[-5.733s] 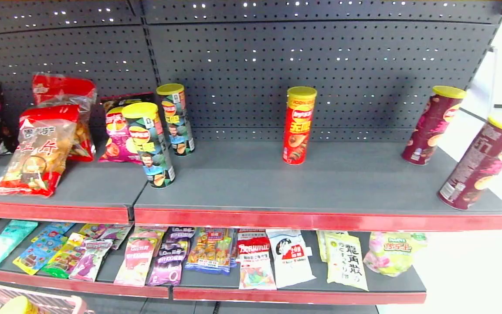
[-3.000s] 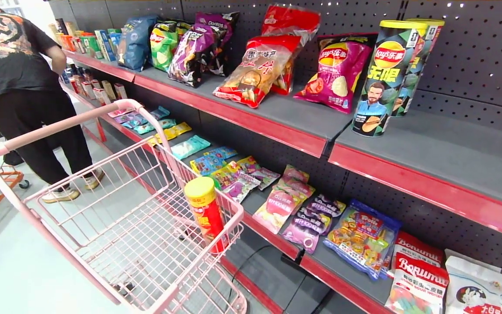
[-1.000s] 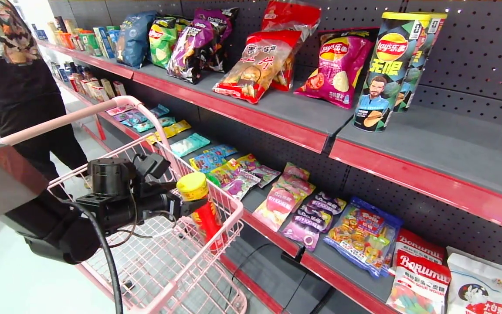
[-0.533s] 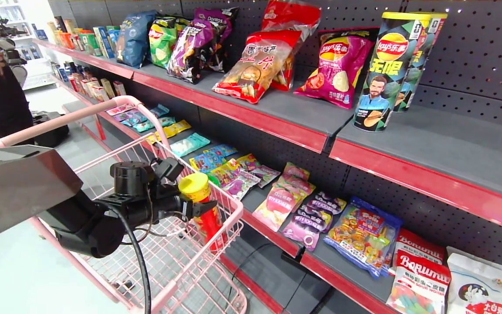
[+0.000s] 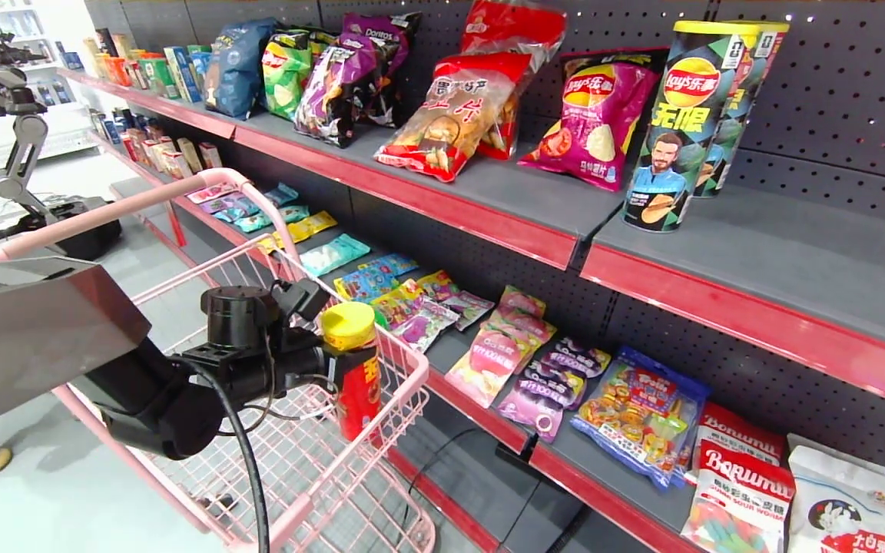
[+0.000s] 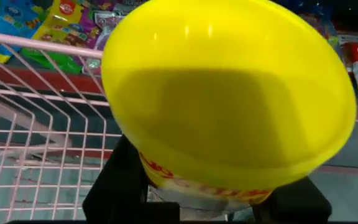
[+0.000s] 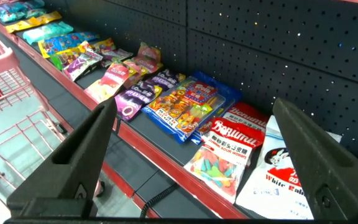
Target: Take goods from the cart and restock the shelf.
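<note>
We are clamping the left gripper [image 5: 335, 361] high on the upright red chip can [image 5: 358, 392] for lifting from the pink cart [image 5: 143, 203]; our right gripper [image 7: 194, 109] is spread apart.

Bright, even overhead store light. Pinpoint glints dot the pegboard [image 5: 834, 92], and there's glare on the glossy snack bags [image 5: 450, 115]. Soft shadow sits under the upper shelf [image 5: 504, 196]. Wide-angle bending at the edges.

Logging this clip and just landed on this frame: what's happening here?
The left tool is shut on a red chip can with a yellow lid, upright inside the pink cart. It is not yet on the grey upper shelf, which has bare space. The right tool hangs open, facing the lower shelf's snack packets.
</note>
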Motion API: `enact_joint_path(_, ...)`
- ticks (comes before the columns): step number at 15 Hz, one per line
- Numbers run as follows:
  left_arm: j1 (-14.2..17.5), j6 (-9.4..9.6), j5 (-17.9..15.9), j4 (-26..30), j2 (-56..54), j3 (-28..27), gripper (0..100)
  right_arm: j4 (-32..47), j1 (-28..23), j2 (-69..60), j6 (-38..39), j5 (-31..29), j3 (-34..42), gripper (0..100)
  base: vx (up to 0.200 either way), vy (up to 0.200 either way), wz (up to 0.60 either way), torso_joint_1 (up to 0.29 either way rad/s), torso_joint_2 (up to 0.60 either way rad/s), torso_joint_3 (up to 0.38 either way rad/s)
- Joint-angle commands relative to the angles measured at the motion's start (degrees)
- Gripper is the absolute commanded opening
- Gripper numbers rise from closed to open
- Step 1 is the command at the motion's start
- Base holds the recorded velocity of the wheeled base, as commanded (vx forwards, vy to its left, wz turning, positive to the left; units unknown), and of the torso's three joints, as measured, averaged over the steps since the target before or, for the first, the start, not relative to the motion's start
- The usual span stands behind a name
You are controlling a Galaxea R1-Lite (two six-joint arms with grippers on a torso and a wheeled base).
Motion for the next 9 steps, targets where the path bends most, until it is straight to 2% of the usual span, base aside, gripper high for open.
enact_joint_path(1, 0.6, -0.75, 0.5, 0.6, -7.7, 2.3, 0, 0.0, 0.1, 0.0, 0.0, 0.0, 0.0, 100, 0.000, 0.000, 0.00, 0.000, 0.00, 0.000)
enact_joint_path(3, 3.1, -4.88, 2.6, 8.8, -20.9, 1.1, 0, 0.0, 0.0, 0.0, 0.0, 0.0, 0.0, 100, 0.000, 0.000, 0.00, 0.000, 0.00, 0.000)
enact_joint_path(4, 4.9, -5.59, 3.5, 18.3, -30.4, -0.7, 0, 0.0, 0.0, 0.0, 0.0, 0.0, 0.0, 100, 0.000, 0.000, 0.00, 0.000, 0.00, 0.000)
enact_joint_path(5, 5.8, -5.67, 3.5, 26.1, -38.5, -1.2, 0, 0.0, 0.0, 0.0, 0.0, 0.0, 0.0, 100, 0.000, 0.000, 0.00, 0.000, 0.00, 0.000)
enact_joint_path(6, 6.0, -5.67, 3.6, 29.8, -42.9, -1.2, 0, 0.0, 0.0, 0.0, 0.0, 0.0, 0.0, 100, 0.000, 0.000, 0.00, 0.000, 0.00, 0.000)
enact_joint_path(7, 6.2, -5.59, 3.6, 38.1, -54.8, -0.6, 0, 0.0, 0.0, 0.0, 0.1, 0.0, 0.0, 100, 0.000, 0.000, 0.00, 0.000, 0.00, 0.000)
enact_joint_path(9, 6.2, -5.50, 4.7, 46.8, -67.7, -0.5, 0, 0.0, 0.0, 0.0, 0.0, 0.0, 0.0, 100, 0.000, 0.000, 0.00, 0.000, 0.00, 0.000)
